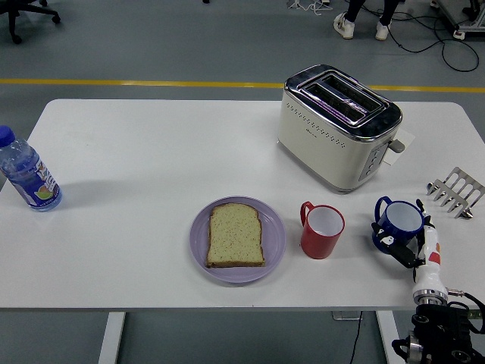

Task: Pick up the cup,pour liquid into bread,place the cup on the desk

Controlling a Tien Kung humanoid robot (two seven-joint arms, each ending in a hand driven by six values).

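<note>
Now: grasp step | right hand [409,244] curls round blue cup [399,222] on tabletop [136,167] | next: lift, carry left to bread [236,234]

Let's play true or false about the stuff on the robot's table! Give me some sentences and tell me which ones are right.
1. The bread lies on a purple plate. True.
2. The red cup stands left of the blue cup. True.
3. The toaster has bread in its slots. False: the slots are empty.
4. The water bottle has tipped over. False: it stands upright near the table's left edge.
5. The right hand is at the blue cup. True.
</note>
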